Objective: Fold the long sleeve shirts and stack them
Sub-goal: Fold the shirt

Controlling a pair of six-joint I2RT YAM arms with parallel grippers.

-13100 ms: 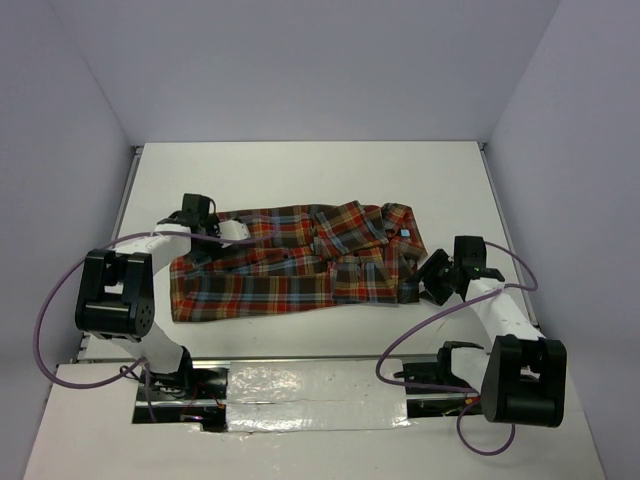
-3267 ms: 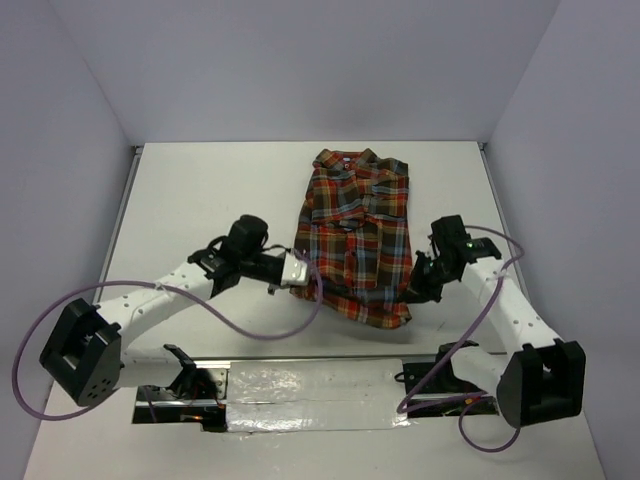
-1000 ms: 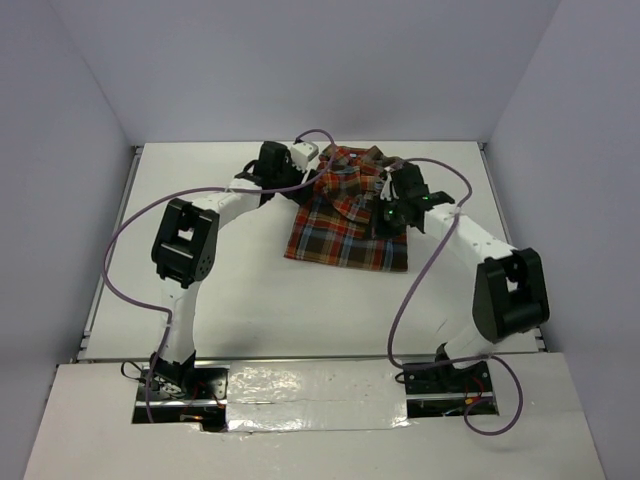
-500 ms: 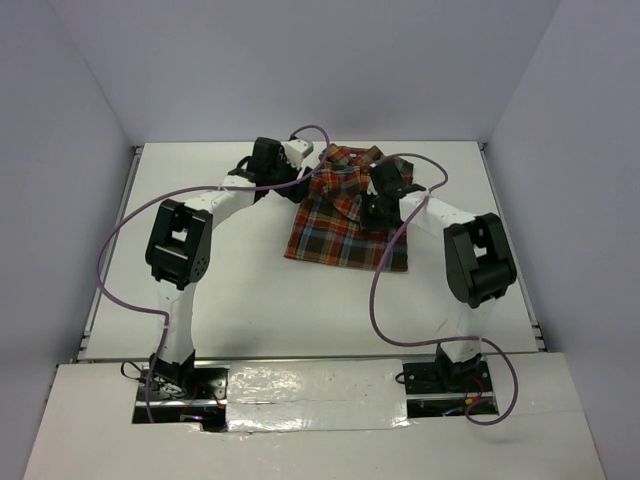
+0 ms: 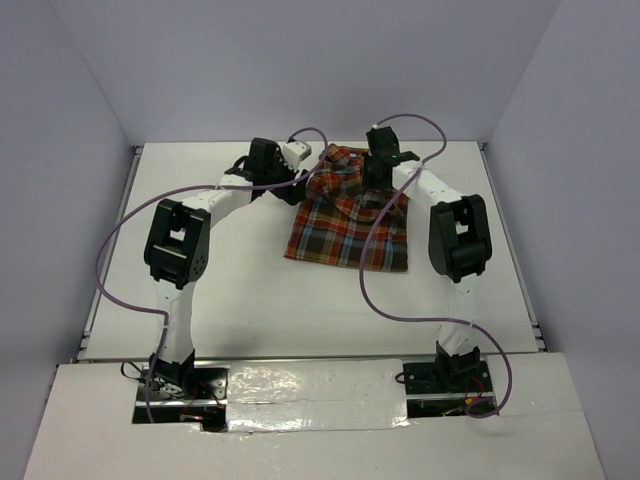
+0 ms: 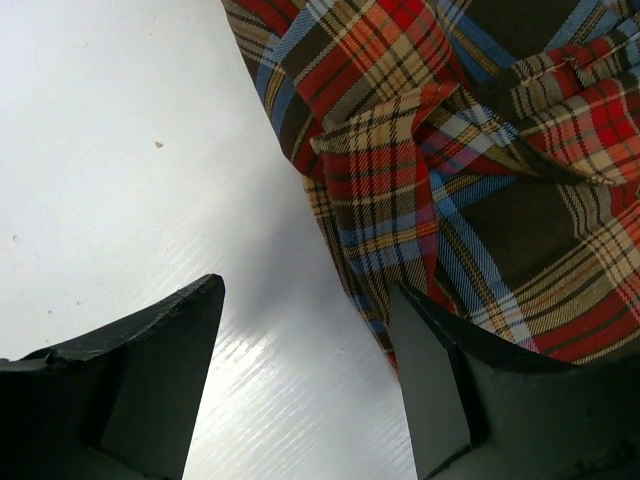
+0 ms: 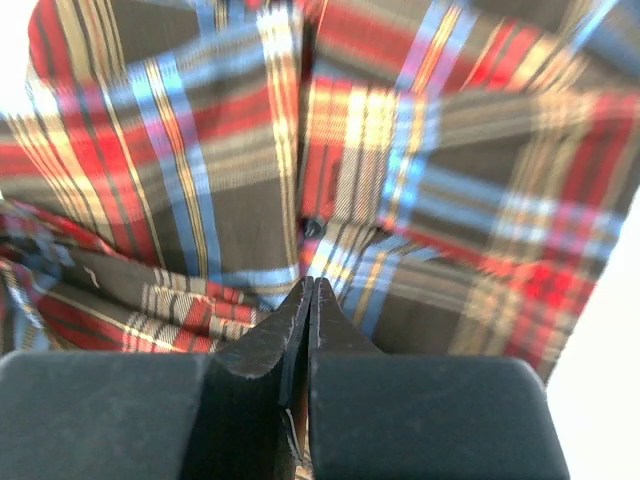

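Note:
The plaid long sleeve shirt (image 5: 345,228) lies folded at the far middle of the white table (image 5: 200,250), its far end bunched up. My left gripper (image 5: 308,172) is open at the shirt's far left edge. In the left wrist view its fingers (image 6: 160,350) straddle bare table, and the shirt (image 6: 480,150) has its edge just inside the right finger. My right gripper (image 5: 374,178) hangs over the shirt's far end. In the right wrist view it (image 7: 308,286) is shut with no cloth between the tips, just above the plaid fabric (image 7: 430,170) and a small button.
Both arms reach far across the table, and their purple cables (image 5: 380,290) loop over the near half. Grey walls close in the table at the back and sides. A taped strip (image 5: 310,385) runs between the arm bases.
My right arm has swung from the shirt's right side to its far end, and the shirt has been folded over. The left arm has moved farther across the table.

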